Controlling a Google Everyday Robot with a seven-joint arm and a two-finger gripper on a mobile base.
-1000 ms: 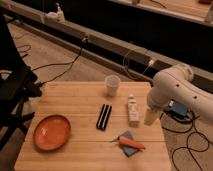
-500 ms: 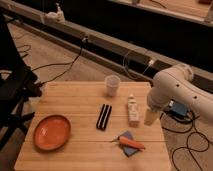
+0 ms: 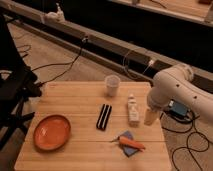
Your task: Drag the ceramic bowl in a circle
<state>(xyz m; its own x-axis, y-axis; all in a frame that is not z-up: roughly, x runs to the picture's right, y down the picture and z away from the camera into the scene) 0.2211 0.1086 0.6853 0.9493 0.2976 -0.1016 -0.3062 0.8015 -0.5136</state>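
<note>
The ceramic bowl (image 3: pixel 51 132), a wide shallow orange-red dish, lies at the front left of the wooden table (image 3: pixel 75 100). My gripper (image 3: pixel 149 118) hangs at the end of the white arm (image 3: pixel 175 90) at the table's right edge, far from the bowl and not touching it. It holds nothing that I can see.
A translucent plastic cup (image 3: pixel 112 85) stands at the table's back middle. A black striped flat object (image 3: pixel 104 116) lies in the centre. A small white bottle (image 3: pixel 132 109) lies right of it. An orange carrot-like item (image 3: pixel 131 143) rests on a blue cloth at front right. Cables cross the floor behind.
</note>
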